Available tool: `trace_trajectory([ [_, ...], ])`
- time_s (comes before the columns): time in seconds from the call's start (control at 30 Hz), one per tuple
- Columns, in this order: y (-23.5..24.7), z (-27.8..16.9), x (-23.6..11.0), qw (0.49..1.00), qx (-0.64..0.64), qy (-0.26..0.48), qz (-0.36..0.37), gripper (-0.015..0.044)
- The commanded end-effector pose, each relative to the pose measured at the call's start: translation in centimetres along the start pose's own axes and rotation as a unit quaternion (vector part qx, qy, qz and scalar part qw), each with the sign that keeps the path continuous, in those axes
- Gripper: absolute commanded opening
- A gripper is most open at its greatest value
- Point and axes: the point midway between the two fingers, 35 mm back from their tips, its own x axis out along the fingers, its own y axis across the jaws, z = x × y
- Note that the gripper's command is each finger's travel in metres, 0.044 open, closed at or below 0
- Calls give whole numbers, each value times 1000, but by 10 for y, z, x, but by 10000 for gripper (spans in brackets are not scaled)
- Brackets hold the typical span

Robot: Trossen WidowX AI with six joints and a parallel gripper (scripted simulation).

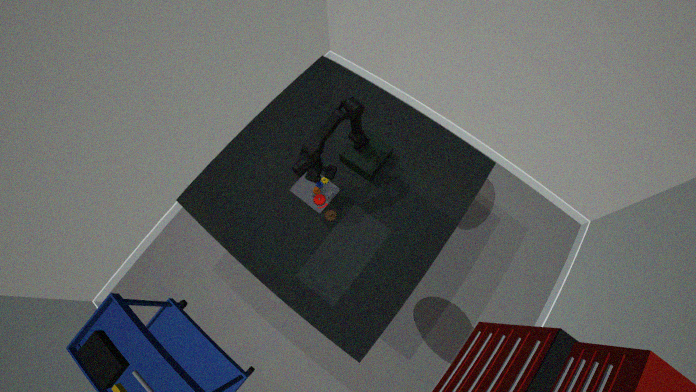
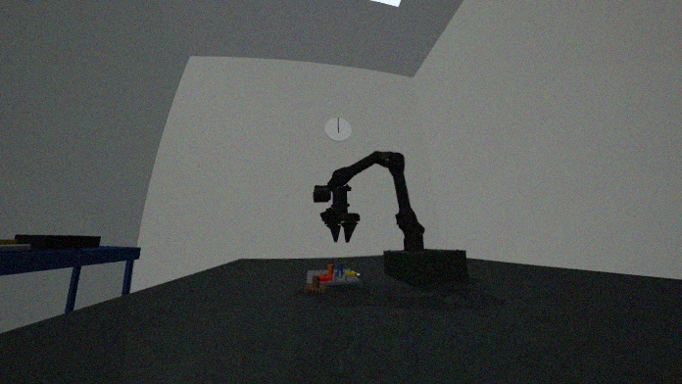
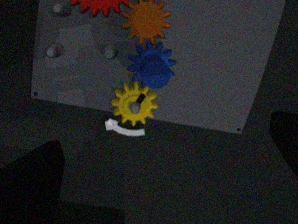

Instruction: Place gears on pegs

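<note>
the open tool (image 1: 315, 178) (image 2: 342, 241) seems above the grey board (image 1: 304, 190) (image 2: 314, 273) (image 3: 210, 85).

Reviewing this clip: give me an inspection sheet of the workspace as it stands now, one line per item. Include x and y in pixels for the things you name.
Surface: dark table top (image 1: 260, 200) (image 2: 245, 343), dimly lit.
Job's things: grey rectangular board (image 1: 305, 191) (image 3: 210, 90) carries a red toothed gear (image 1: 317, 199) (image 3: 100, 4), an orange gear (image 1: 316, 190) (image 3: 146, 21), a blue gear (image 1: 319, 184) (image 3: 152, 65) and a yellow gear with a black stripe (image 1: 325, 180) (image 3: 125, 104); three bare pegs in wrist view. Brown gear (image 1: 330, 215) (image 2: 316, 290) off the board.
Clutter: nothing seen.
Gripper (image 2: 341, 241): open, above the board, nothing between the fingers.
Cables: nothing seen.
Surroundings: blue metal cart (image 1: 131, 327), red drawer cabinet (image 1: 672, 372), round white wall clock (image 2: 333, 132).
</note>
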Motion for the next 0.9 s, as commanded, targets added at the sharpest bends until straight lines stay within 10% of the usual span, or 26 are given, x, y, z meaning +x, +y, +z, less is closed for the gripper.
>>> trace_trajectory([
  [0.0, 0, 1, -1, 1000, 2, -1, 0, 440],
  [0.53, 2, 2, -1, 1000, 2, -1, 0, 440],
  [0.87, 129, 51, -23, 1000, 1, -6, 6, 440],
])
